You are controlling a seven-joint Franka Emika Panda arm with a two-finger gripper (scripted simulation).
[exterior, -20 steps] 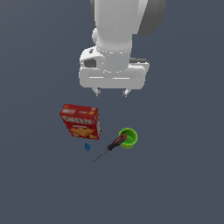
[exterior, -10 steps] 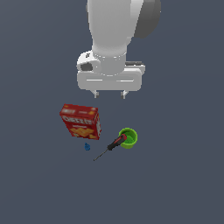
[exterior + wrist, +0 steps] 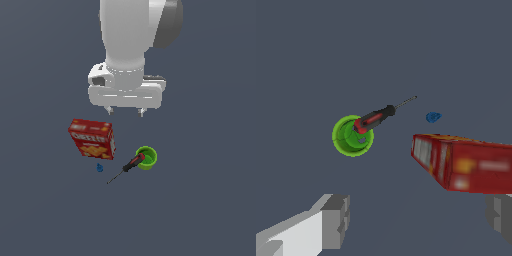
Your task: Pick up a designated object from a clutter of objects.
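The gripper hangs above the objects, its 2 fingers spread wide and holding nothing. Below it, right of centre in the exterior frame, the screwdriver lies with its handle end over the rim of the green cup. A tiny blue object sits beside the shaft, under the red box

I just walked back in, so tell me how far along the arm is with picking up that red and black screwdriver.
Nothing is done yet: the screwdriver lies on the floor, its handle end over the green cup, with the cracker box and a small blue object nearby. In hand: the gripper hangs open and empty above the clutter. Left: descend over the handle, close, and lift.
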